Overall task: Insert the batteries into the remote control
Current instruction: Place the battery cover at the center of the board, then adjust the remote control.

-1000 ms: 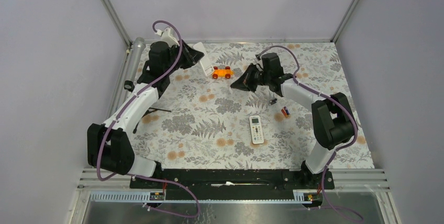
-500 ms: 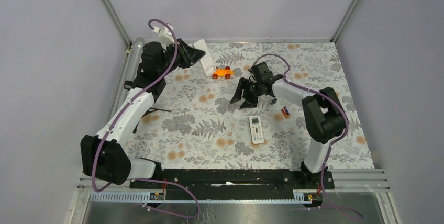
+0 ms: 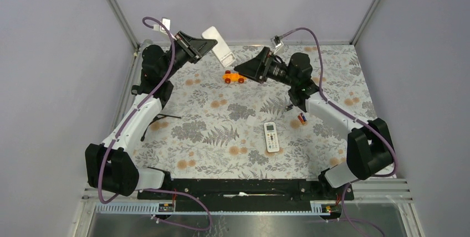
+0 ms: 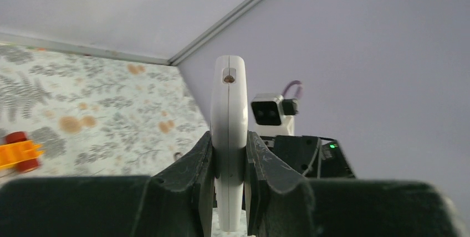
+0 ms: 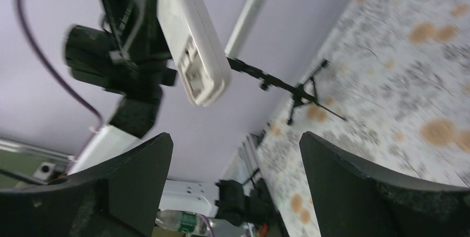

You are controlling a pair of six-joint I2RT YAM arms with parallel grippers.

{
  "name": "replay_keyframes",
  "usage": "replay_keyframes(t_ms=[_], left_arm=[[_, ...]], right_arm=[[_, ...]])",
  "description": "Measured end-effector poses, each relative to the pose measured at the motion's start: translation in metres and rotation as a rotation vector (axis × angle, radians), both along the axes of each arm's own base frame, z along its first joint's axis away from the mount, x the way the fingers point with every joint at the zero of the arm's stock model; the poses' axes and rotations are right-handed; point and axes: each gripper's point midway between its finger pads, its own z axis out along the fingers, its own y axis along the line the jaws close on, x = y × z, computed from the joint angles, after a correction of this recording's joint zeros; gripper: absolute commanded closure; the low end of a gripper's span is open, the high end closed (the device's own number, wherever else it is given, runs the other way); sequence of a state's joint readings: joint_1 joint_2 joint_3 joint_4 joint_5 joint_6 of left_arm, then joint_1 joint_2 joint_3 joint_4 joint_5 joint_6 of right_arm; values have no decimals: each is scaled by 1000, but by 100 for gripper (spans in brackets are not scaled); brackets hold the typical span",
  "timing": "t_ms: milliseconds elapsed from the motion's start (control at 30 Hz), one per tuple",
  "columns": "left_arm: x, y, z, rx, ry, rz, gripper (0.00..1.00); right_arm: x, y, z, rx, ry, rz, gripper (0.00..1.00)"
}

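My left gripper (image 4: 228, 147), raised at the upper left of the top view, is clamped on the remote control (image 4: 228, 98), held edge-on above the table (image 3: 221, 115). My right gripper (image 5: 234, 137), at upper centre, faces it with jaws spread wide, holding nothing. The batteries (image 3: 302, 118) lie on the table right of centre, up and right of a white remote with a screen (image 3: 271, 137).

no text can be read. marks on the white remote (image 3: 271, 137) are too small. remote control (image 4: 228, 137) edge is blank.
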State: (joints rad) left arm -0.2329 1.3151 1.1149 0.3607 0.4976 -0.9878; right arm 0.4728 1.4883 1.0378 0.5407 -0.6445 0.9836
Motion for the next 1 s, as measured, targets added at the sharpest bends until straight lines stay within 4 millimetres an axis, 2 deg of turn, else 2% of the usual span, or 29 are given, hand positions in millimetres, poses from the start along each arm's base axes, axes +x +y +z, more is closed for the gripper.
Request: replay_keyframes(t_ms=[100,200,333,500,533,633,667,733,800,900,1000], left_arm=[[-6,-3,20,-88,-13,-33,100],[-12,-5,33,-151,-14,-68,100],[-16,-6,40,-184,-10,-91,100],[-19,-7,40,-206,17,-116,100],[-20,-8,40,-208,21,-124,94],[-23,-9,42,-210,16,-142,69],[-24,-9,41,-208,17,-146,56],[-25,-11,40,-200,24,-159,44],[-28,-13,39,-184,31,-182,36],[-33,-20,40,-142,39,-242,35],[-40,-24,38,-105,46,-308,40]], right_arm=[[5,9,32,126,-40,37,8],[15,18,48,214,-46,63,19],[24,28,61,298,-45,112,44],[14,32,87,370,-96,179,78],[11,31,91,383,-107,191,84],[7,31,93,388,-113,208,97],[7,31,93,386,-117,208,99],[7,32,90,371,-121,214,100],[7,34,82,336,-127,223,100],[6,37,75,271,-158,244,100],[3,39,78,215,-205,280,100]])
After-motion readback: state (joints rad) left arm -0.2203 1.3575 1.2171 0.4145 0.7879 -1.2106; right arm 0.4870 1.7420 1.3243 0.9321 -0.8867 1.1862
